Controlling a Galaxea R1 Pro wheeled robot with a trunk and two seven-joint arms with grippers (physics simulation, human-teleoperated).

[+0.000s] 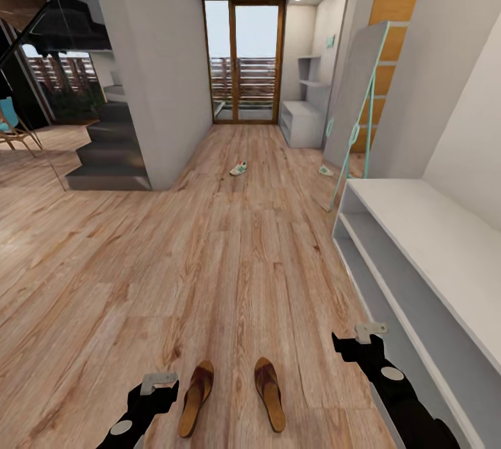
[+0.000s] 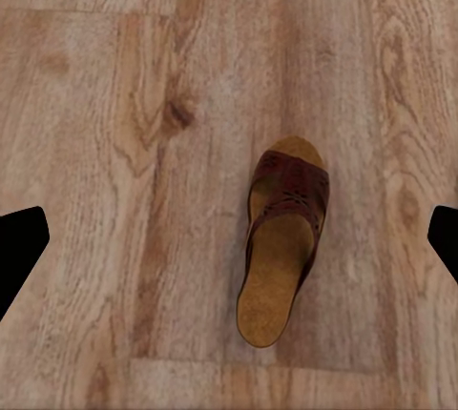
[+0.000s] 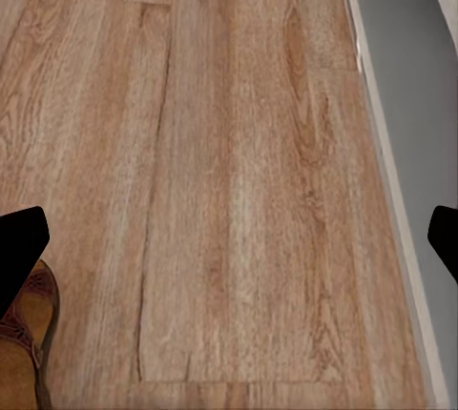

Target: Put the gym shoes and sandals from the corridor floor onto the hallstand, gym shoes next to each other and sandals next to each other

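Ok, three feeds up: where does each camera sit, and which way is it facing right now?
Head view: high on the robot, facing down the corridor; left gripper, right gripper, two sandals between them.
Left wrist view: on the left arm, facing the corridor floor and one sandal; dark fingertips at the edges.
Right wrist view: facing the floor beside a white shelf unit.
Shared: the sandals.

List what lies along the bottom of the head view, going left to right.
Left gripper → left sandal → right sandal → right gripper → low white shelf unit.
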